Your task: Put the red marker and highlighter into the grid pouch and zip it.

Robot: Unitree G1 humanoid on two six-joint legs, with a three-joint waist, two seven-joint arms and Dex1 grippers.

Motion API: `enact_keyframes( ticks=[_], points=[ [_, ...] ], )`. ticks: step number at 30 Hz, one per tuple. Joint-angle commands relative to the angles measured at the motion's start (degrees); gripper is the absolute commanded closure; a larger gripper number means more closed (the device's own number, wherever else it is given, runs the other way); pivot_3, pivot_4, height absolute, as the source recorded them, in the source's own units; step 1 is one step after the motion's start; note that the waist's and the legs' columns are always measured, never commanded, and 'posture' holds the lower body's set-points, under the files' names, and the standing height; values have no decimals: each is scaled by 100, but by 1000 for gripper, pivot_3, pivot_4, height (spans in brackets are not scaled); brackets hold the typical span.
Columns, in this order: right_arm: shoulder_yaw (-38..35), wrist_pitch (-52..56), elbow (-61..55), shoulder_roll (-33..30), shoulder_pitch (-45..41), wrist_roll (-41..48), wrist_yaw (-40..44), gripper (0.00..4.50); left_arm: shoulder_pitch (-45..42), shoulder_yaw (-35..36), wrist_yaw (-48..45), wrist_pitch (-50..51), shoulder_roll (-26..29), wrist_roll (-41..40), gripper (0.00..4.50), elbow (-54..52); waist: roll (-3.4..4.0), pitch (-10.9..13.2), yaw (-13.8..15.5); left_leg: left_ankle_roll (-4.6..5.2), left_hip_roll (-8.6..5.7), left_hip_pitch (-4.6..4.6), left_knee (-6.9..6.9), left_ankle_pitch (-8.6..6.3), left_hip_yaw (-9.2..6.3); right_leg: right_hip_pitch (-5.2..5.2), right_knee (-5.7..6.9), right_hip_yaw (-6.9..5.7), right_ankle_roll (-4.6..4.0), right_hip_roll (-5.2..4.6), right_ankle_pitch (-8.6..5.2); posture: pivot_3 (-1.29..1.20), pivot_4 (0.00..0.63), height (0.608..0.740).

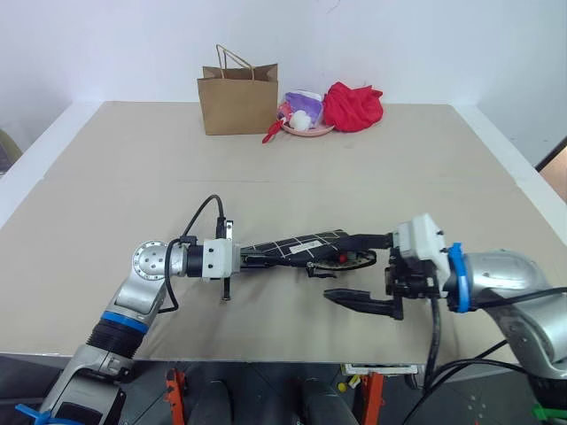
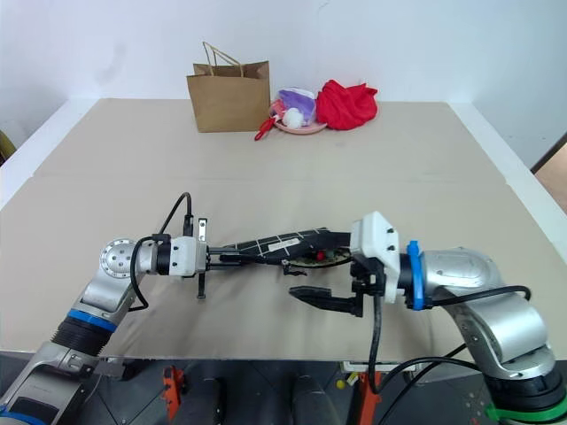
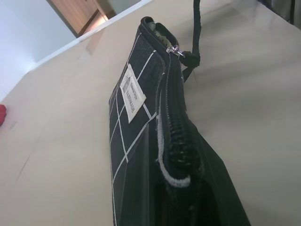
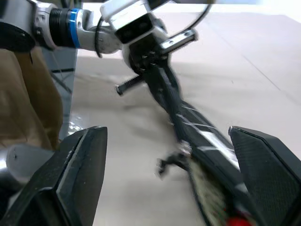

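Note:
My left gripper [image 1: 246, 258] is shut on the left end of the grid pouch [image 1: 297, 245], holding the black, white-lined pouch level a little above the table. In the left wrist view the pouch [image 3: 134, 117] shows its white label and its zipper pull [image 3: 176, 50]. The pouch's right end gapes open, and a red bit of the red marker [image 1: 341, 258] shows in the mouth. The highlighter is hidden. My right gripper [image 1: 342, 266] is open at that right end, one finger above the mouth and one below, the pouch's end between them. The right wrist view shows the pouch [image 4: 200, 141] between its fingers [image 4: 80, 174].
At the table's far edge stand a brown paper bag [image 1: 237, 97], a pink plate [image 1: 312, 131] of small items and a bunched red cloth [image 1: 353, 106]. The tan table [image 1: 133, 177] stretches wide between them and my arms. Its front edge runs just below the grippers.

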Motion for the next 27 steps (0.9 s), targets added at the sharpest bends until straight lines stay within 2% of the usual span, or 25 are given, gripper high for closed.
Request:
enact_keyframes(
  ticks=[1, 6, 9, 16, 27],
  points=[
    [316, -648, -94, 57, -45, -550, 41, 61, -67, 136, 18, 234, -45, -294, 4500, -221, 0, 0, 0, 0, 0, 0, 0, 0, 0, 0, 0, 0, 0, 0, 0, 0, 150, 740],
    [537, -1570, 339, 299, 11, -1119, 93, 61, -91, 174, 58, 447, -45, -387, 4500, -365, 0, 0, 0, 0, 0, 1, 0, 0, 0, 0, 0, -2, -2, 0, -2, 0, 150, 740],
    [628, -1942, 597, 353, -17, -1349, 201, 858, -80, 190, 70, 481, -40, -388, 4500, -396, 0, 0, 0, 0, 0, 1, 1, 0, -1, 1, 0, -2, 0, 1, 0, 0, 150, 740],
    [749, -2656, 1066, 515, -113, -1591, 370, 4478, -21, 196, 127, 505, -31, -348, 4500, -488, 0, 0, 0, 0, 0, 2, 0, 0, 0, 1, 0, -2, 0, 1, 0, 0, 150, 740],
    [636, -2702, 998, 601, -161, -1468, 290, 4478, 16, 192, 186, 467, 6, -311, 4500, -498, 0, 0, 0, 0, 0, 3, 1, 0, -1, 2, 1, -2, 0, 1, 0, 0, 150, 740]
  ],
)
